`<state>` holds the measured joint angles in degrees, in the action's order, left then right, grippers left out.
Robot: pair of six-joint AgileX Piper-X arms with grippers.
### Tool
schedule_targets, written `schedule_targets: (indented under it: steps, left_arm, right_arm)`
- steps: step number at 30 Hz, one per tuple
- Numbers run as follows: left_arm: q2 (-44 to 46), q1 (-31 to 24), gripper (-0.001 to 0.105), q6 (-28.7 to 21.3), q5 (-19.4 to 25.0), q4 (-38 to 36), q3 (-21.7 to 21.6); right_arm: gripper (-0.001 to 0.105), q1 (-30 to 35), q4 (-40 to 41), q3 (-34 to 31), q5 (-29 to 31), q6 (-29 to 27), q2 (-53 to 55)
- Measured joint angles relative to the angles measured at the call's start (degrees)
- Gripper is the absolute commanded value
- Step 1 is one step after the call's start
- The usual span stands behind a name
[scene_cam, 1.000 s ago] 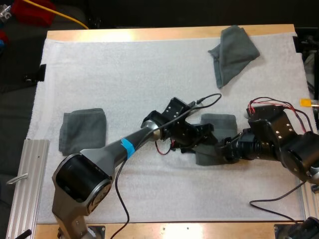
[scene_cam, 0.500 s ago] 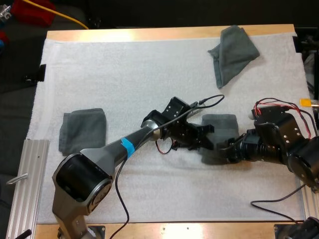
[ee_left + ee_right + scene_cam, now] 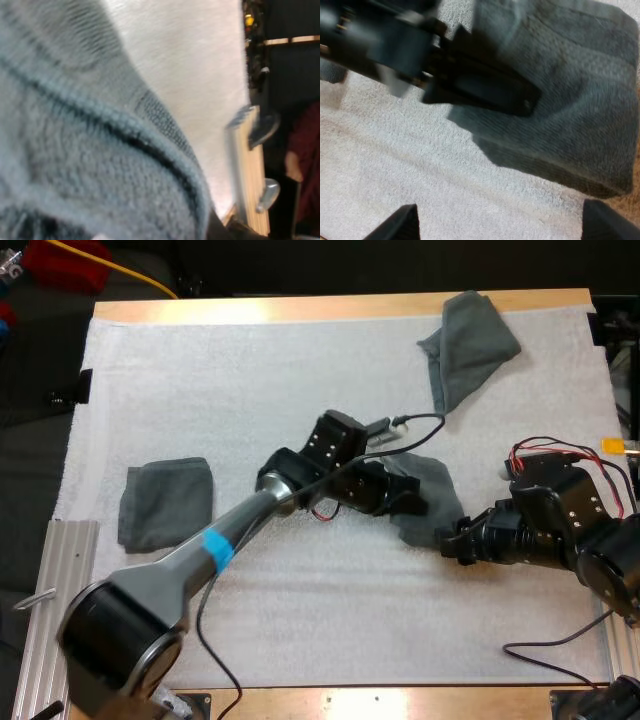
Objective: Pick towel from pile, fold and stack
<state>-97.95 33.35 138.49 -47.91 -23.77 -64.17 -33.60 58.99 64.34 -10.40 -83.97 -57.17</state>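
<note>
High view: the left gripper [image 3: 405, 502] is clamped on the left edge of the folded towel [image 3: 432, 480] mid-mat, probably to carry it toward the stacked towel [image 3: 165, 502]. The crumpled towel [image 3: 470, 345] lies at the far edge.

Left wrist view: knit folds bunch right against the camera, which suggests a firm hold.

Right wrist view: the right gripper [image 3: 505, 225] has its fingers [image 3: 402, 222] apart, clear of the folded towel's near edge.

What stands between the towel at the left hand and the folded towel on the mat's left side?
Nothing visible does. Between the middle towel, held by the left hand, and the folded towel lies only bare white mat; the left arm's own links pass above it. The crumpled towel lies far aside.
</note>
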Motion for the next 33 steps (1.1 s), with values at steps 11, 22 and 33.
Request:
schedule_targets:
  steps: [11, 22, 33]
  left_arm:
    - [9.81, -12.66, 0.0, -23.41, 2.47, -23.29, -0.13]
    - [11.04, -26.43, 0.0, -44.38, 14.61, -44.54, -4.12]
    - [11.13, -42.85, 0.0, -52.24, 21.51, -51.57, -9.92]
  right_arm:
    - [0.064, 0.0, 0.0, 0.0, 0.0, 0.0, 0.0]
    - [0.064, 0.0, 0.0, 0.0, 0.0, 0.0, 0.0]
    - [0.064, 0.0, 0.0, 0.0, 0.0, 0.0, 0.0]
